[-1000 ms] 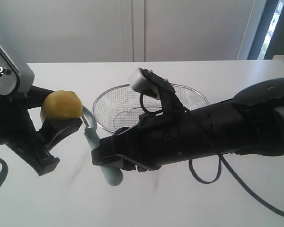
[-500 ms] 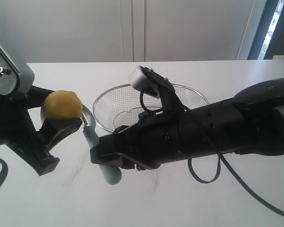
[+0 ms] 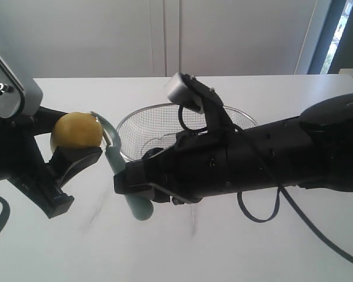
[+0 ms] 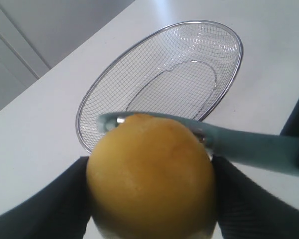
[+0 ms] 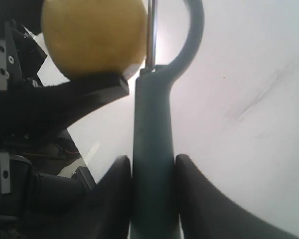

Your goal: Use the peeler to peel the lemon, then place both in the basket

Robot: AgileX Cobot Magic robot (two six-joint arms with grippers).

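While scanning back over the last second, can spot just one real change: a slide of the peeler [image 3: 113, 154] head up the side of the lemon [image 4: 149, 169], from low on the flank to hooked over the top. Otherwise no movement. Same spot for the lemon, clenched in the left pincer [image 3: 77, 136], up off the tabletop [image 3: 223, 247] and near the basket [image 4: 240, 52]. Same tight clamp by the right pincer [image 5: 153, 199] on the teal handle. Reads like one upward peel stroke underway. Can't make out any loose strip of skin, so probably plenty of peeling left. Nothing in the basket yet.
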